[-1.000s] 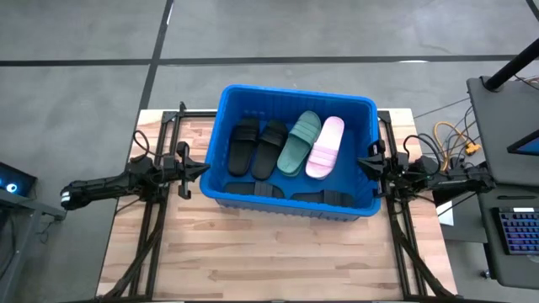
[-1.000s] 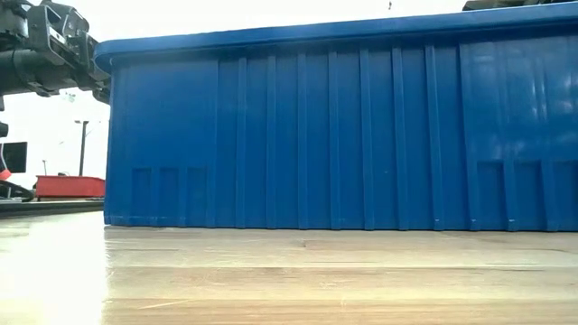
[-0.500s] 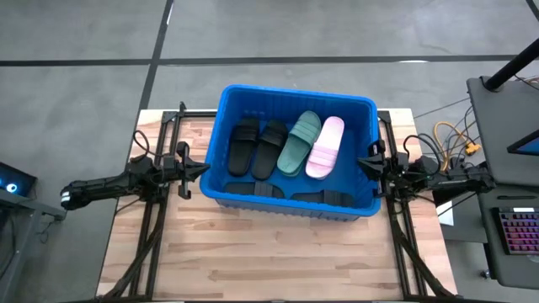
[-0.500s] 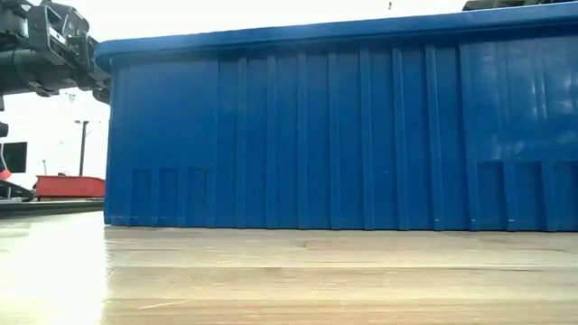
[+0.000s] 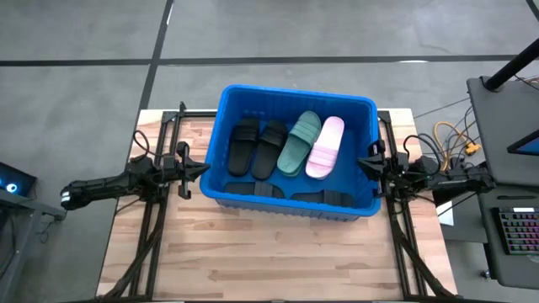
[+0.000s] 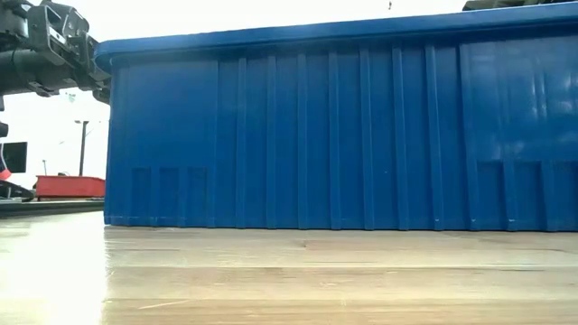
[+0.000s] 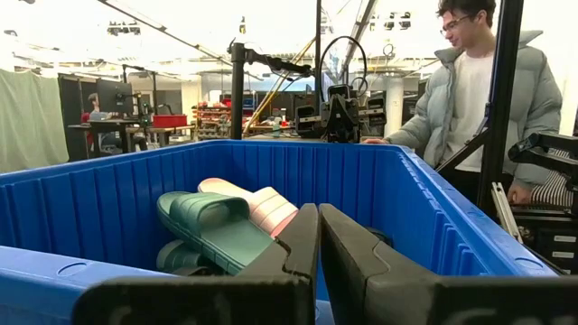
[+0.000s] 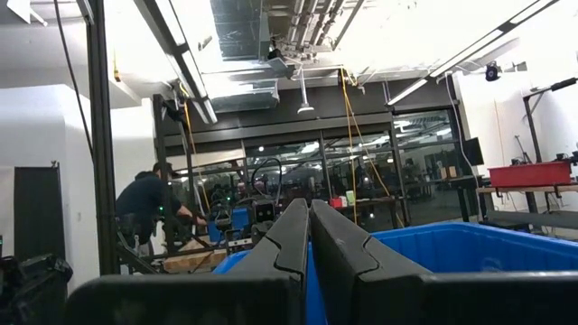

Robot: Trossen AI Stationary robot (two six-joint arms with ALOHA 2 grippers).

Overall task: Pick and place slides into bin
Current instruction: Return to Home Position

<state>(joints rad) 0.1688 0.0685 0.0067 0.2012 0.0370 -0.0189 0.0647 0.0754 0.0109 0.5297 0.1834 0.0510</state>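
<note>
Your left gripper [image 5: 204,169] has its fingers pressed together on nothing, just outside the bin [image 5: 295,93] at its 9 o'clock wall. Your right gripper [image 5: 361,162] is likewise closed and empty at 3 o'clock. Inside lie the slides [image 5: 271,148]: a black pair toward 9 o'clock, then a green slide [image 5: 299,143] and a pink slide [image 5: 325,147], with more dark ones along the 6 o'clock wall. None shows on the table [image 5: 253,261]. This looks like the homing step, so you likely need only park both arms clear of the rim.
</note>
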